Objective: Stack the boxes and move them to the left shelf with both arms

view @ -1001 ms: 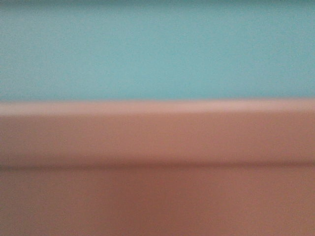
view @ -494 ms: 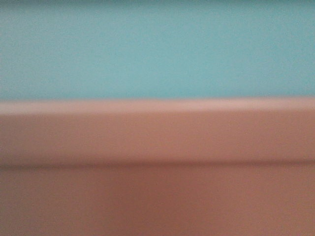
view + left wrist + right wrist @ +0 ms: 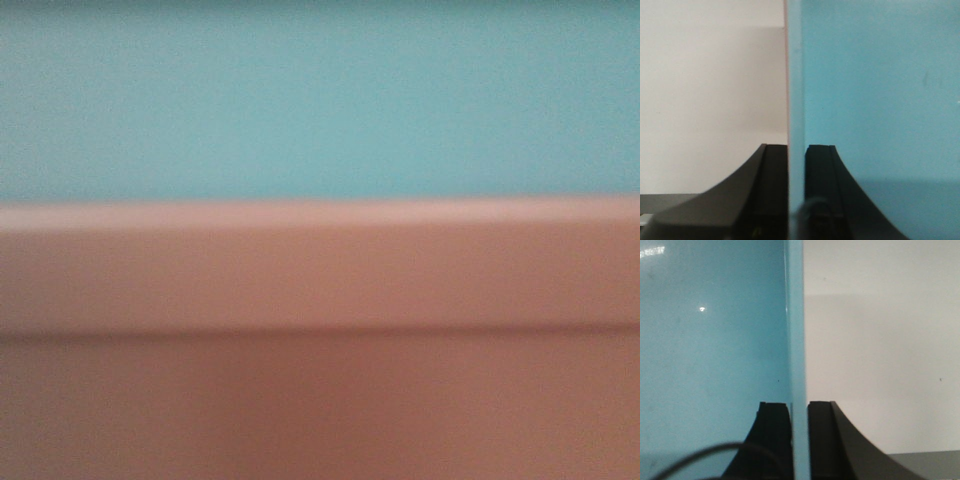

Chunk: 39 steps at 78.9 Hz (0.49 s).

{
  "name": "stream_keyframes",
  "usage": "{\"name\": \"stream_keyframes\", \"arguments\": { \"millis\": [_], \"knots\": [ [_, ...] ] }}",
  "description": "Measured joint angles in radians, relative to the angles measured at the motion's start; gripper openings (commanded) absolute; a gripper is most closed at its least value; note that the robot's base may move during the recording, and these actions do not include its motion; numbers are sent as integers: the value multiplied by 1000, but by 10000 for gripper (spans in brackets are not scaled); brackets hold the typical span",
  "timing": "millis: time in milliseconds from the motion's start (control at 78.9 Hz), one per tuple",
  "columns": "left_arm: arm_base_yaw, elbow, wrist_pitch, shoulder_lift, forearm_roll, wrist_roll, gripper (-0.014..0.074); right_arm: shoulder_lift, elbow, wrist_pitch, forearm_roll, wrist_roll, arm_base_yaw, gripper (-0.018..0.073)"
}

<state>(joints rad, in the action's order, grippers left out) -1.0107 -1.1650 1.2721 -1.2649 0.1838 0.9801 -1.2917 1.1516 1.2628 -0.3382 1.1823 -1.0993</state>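
- The light sky-blue smooth plastic bin (image 3: pixel 320 100) fills the top of the front view, very close and blurry.
- The salmon pink smooth plastic bin (image 3: pixel 320 300) shows right under the blue bin, touching it.
- The left gripper (image 3: pixel 796 150) pinches the blue bin's side wall between its black fingers. A thin pink edge lies against that wall.
- The right gripper (image 3: pixel 799 405) pinches a blue bin wall too.

Blue box (image 3: pixel 320 100) sits inside pink box (image 3: pixel 320 290) — their support hidden.
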Motion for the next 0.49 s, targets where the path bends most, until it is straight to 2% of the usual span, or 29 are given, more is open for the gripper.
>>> {"name": "stream_keyframes", "arguments": {
  "millis": [494],
  "knots": [
    [0,0,0,0,0,0,-7,0,0,0,0,2,0,70]
  ]
}}
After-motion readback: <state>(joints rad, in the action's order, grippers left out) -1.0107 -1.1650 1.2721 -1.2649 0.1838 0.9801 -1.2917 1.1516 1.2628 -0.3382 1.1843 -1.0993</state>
